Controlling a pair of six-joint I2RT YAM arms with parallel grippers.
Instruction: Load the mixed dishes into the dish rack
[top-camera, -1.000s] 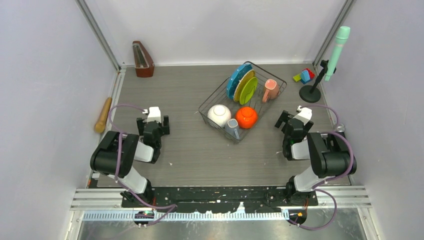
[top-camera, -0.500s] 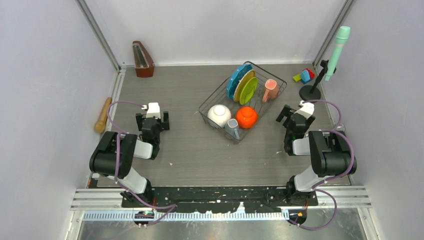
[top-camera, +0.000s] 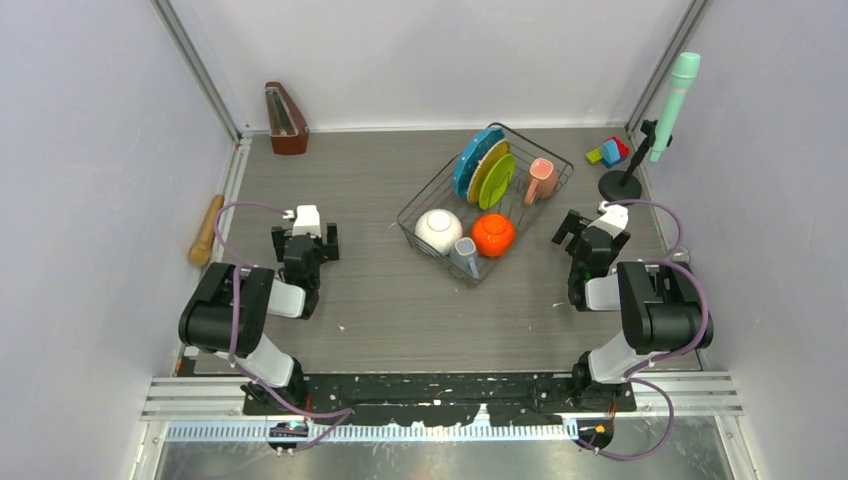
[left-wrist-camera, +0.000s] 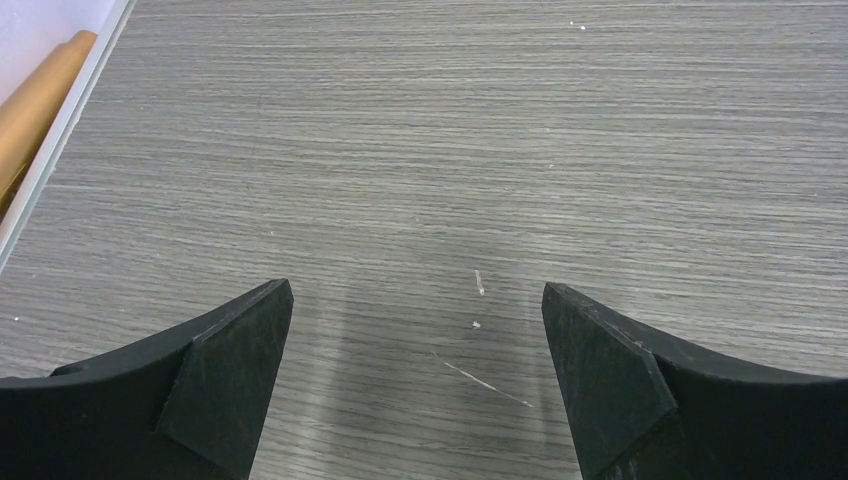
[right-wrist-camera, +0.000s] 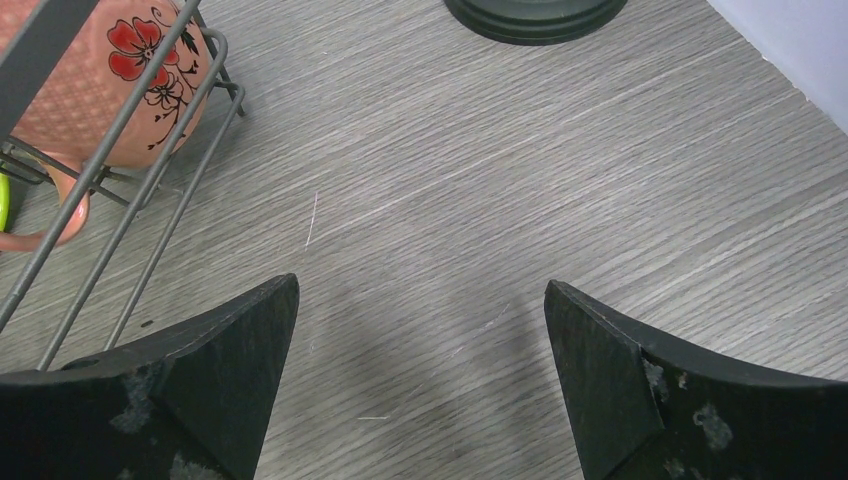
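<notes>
The black wire dish rack (top-camera: 415, 205) sits at the table's middle right. In it stand the blue dotted plate (top-camera: 466, 160) and the lime-green plate (top-camera: 495, 177) on edge, the pink mug (top-camera: 541, 178), the white bowl (top-camera: 438, 230), the orange bowl (top-camera: 492, 235) and the pale grey mug (top-camera: 465, 257). My left gripper (top-camera: 303, 238) is open and empty over bare table, left of the rack. My right gripper (top-camera: 585, 229) is open and empty, right of the rack. In the right wrist view the pink mug (right-wrist-camera: 120, 80) shows behind the rack wires (right-wrist-camera: 130, 200).
A brown metronome (top-camera: 285, 118) stands at the back left. A wooden rolling pin (top-camera: 207, 229) lies along the left edge and shows in the left wrist view (left-wrist-camera: 35, 110). A green microphone on a black stand (top-camera: 622, 185) and coloured blocks (top-camera: 608, 152) are at the back right.
Both grippers drew back a little from one second ago, the left one slightly left and up, the right one slightly right. Since half a second ago nothing has moved.
</notes>
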